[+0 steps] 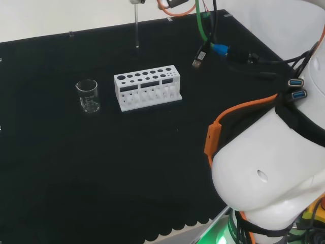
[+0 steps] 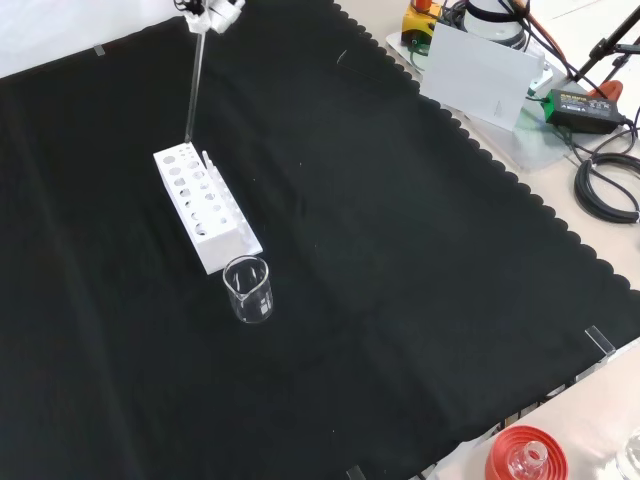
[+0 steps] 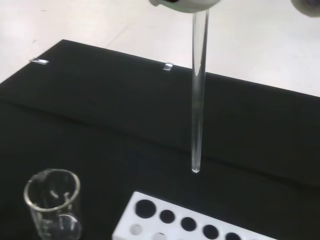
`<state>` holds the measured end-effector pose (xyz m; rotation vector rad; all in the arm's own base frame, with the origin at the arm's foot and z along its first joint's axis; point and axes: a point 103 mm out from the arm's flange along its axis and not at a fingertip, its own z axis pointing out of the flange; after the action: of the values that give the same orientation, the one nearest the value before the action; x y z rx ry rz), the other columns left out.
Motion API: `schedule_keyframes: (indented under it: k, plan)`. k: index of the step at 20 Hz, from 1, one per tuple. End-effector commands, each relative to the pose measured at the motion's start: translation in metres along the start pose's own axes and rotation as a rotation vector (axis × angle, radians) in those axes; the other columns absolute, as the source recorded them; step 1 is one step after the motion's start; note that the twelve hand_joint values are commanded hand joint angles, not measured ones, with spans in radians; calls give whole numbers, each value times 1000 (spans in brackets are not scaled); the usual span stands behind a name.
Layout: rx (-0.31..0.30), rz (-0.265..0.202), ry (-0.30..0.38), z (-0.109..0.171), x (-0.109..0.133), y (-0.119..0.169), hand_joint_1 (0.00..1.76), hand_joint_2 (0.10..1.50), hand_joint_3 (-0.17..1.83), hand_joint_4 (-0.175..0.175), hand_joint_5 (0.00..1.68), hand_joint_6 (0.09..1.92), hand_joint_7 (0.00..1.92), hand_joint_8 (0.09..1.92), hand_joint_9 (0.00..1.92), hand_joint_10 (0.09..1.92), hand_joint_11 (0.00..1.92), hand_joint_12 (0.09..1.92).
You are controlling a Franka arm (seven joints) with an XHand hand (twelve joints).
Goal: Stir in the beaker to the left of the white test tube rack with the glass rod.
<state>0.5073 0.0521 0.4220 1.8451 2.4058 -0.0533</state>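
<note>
Glass rod (image 3: 198, 95), thin, brittle and slick, we hold by its top in the hand (image 2: 215, 12), pinched, hanging upright.

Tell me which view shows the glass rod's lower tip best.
Wrist view: the glass rod hangs upright, its rounded tip plainly above the cloth, beyond the white test tube rack and apart from the beaker. In the head and front views the rod is a faint thin line under the hand.

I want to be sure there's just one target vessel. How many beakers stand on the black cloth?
1. The beaker stands left of the rack in the head view, at the rack's near end in the front view. More clear ware may go unseen.
</note>
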Motion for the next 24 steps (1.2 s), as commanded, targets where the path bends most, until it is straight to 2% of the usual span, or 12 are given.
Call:
schedule_keyframes:
  k: [1,9,24]
  plan:
    - [-7,-36,8,-8,29,5,1312,1076,-175,-175,1234,583,1284,596,1795,373,1629,664]
    - [-20,-84,18,-21,64,15,1312,1075,-175,-175,1236,579,1286,592,1796,374,1629,666]
    - [-5,-188,16,-20,130,18,1313,1074,-175,-175,1239,574,1289,587,1797,374,1629,667]
